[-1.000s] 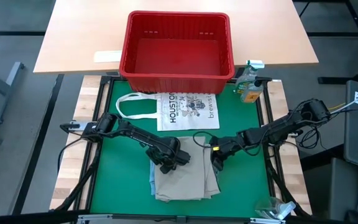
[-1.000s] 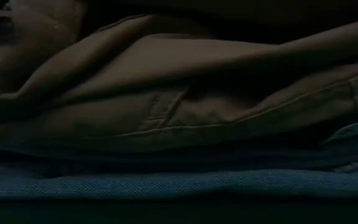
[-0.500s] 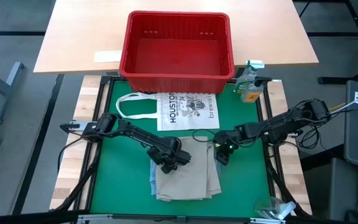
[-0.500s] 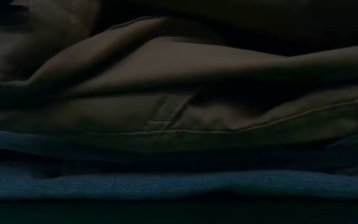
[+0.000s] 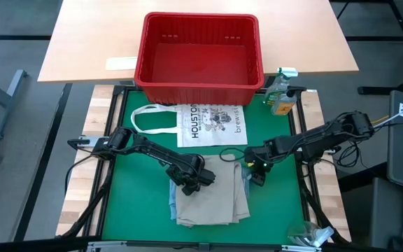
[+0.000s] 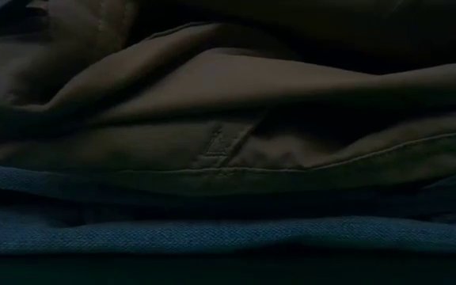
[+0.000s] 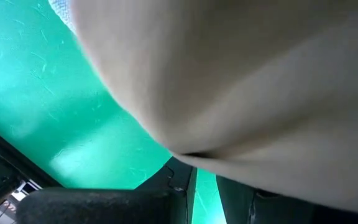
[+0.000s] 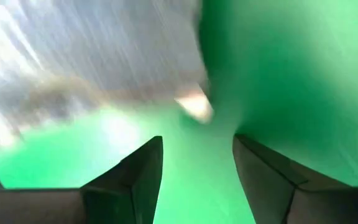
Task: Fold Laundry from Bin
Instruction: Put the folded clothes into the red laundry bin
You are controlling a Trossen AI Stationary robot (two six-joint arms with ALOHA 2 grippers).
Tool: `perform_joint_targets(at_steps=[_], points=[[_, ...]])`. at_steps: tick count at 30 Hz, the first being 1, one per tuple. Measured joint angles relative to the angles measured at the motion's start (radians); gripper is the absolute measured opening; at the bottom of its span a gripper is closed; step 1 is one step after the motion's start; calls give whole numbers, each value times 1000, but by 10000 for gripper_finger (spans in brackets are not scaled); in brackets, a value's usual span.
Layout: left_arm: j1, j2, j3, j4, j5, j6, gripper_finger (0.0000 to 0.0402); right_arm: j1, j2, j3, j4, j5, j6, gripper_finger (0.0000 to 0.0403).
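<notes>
A green mat [image 5: 138,210] covers the work table, with a pale wooden table [image 5: 89,42] butting against its far side. On the mat, near its front edge, lies the laundry [image 5: 208,203]: a khaki-grey garment folded flat on top of a light blue piece whose edges show at the pile's left and right. The low view is filled by that pile, khaki-grey cloth [image 6: 236,134] over a blue layer [image 6: 212,233].

The left gripper [image 5: 191,183] is down on the far left corner of the pile, pressed into the khaki cloth; its wrist view is blocked by pale fabric [image 7: 260,81], and whether its fingers pinch the cloth cannot be told. The right gripper [image 5: 257,171] hovers just beside the pile's right edge, over bare mat, its two fingers [image 8: 135,174] about half open and holding nothing.

Beyond the pile, a white tote bag [image 5: 208,124] printed "HOUSTON" lies flat. Behind it stands the red bin [image 5: 200,85], with no laundry in it. A small bottle [image 5: 280,98] sits at the bin's right.
</notes>
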Motion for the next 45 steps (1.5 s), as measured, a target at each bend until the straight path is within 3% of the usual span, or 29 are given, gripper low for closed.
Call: perform_joint_targets(at_steps=[3,7,9,12,20,32,45], points=[[0,0,0,1,0,0,53,1,-15,64,-164,45,-32,198],[-2,0,0,2,-2,0,53,21,-19,118,-352,270,-34,198],[-2,0,0,3,-10,0,53,42,-19,121,-361,373,10,198],[-6,0,0,5,-19,0,53,84,-17,99,-336,438,97,198],[-18,0,-1,22,-29,0,53,227,27,17,-104,487,255,198],[-26,0,-1,26,-35,-28,53,348,101,37,47,633,360,198],[-27,0,-1,26,-35,-31,53,348,128,52,423,483,323,198]])
